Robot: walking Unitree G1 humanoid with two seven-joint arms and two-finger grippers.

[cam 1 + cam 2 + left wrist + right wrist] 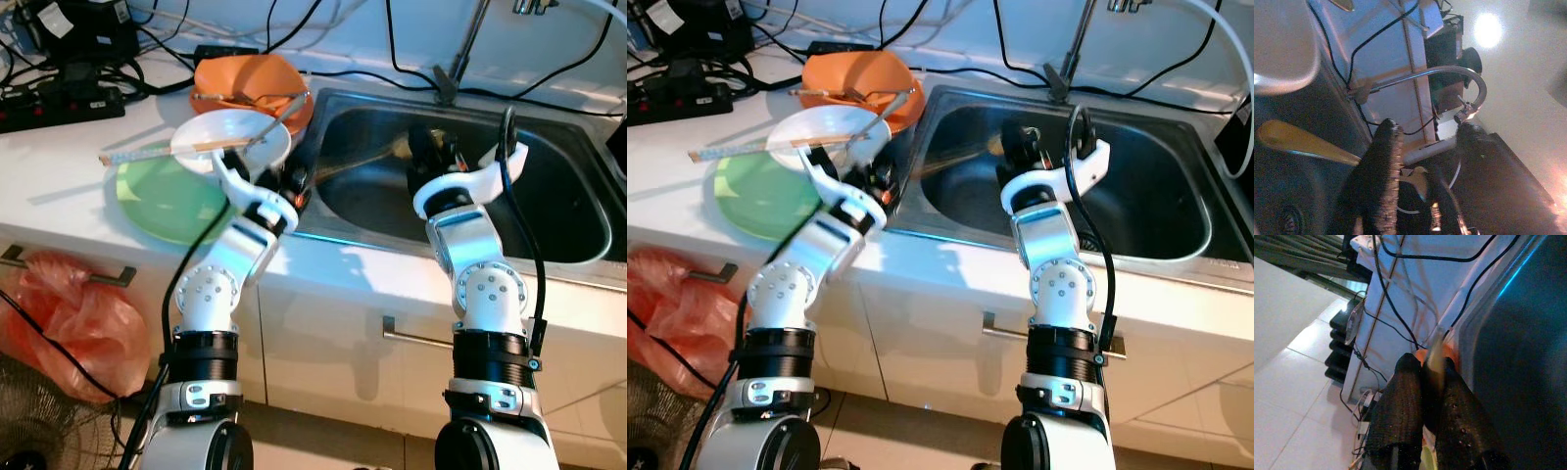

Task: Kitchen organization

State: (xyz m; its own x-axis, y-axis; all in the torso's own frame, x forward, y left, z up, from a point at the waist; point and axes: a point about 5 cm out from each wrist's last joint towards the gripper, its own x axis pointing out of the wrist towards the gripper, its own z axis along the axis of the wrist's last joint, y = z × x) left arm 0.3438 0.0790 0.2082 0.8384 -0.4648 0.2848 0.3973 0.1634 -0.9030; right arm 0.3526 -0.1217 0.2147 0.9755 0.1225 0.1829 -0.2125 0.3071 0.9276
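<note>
My right gripper (431, 147) is above the steel sink (558, 211), shut on a thin golden spoon (362, 162) that runs blurred across the basin towards the sink's left edge. In the right wrist view the spoon's pale handle (1436, 350) sits between the two fingers (1405, 396). My left gripper (294, 186) hovers at the sink's left rim, just beside a white bowl (230, 137), and stands open with nothing held. In the left wrist view the spoon (1298, 142) lies off to the side of the open fingers (1382, 171).
Chopsticks (147, 152) rest across the white bowl, which sits on a green plate (162, 201). Behind it is an orange bowl (250, 83) with utensils. A faucet (468, 44), cables and a power strip (59, 103) line the back. A red bag (69, 313) hangs below.
</note>
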